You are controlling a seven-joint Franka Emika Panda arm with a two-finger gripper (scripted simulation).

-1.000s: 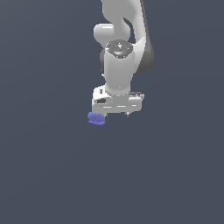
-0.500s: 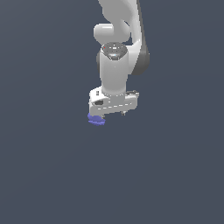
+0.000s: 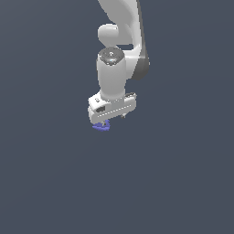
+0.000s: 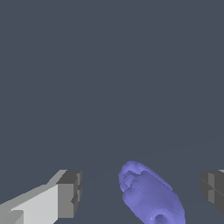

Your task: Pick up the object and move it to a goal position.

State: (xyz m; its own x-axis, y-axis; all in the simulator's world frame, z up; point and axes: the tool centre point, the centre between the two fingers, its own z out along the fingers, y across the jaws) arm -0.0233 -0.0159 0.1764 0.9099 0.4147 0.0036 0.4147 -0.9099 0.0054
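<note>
The object is a small blue-violet lumpy blob lying on the dark grey surface. In the wrist view it sits between my two fingers, nearer the one at the frame's right edge, and touches neither. One dark finger pad shows on one side, the other pad on the far side. My gripper is open around the blob. In the exterior view the white gripper hangs right over the object, which peeks out under its left end; the fingers there are mostly hidden by the hand.
Plain dark grey surface extends all around. No goal marker or other object shows in either view.
The gripper has shifted toward the exterior view's left and lowered, so the hand now covers most of the blob, which earlier showed beside its left end. The blob itself has not moved.
</note>
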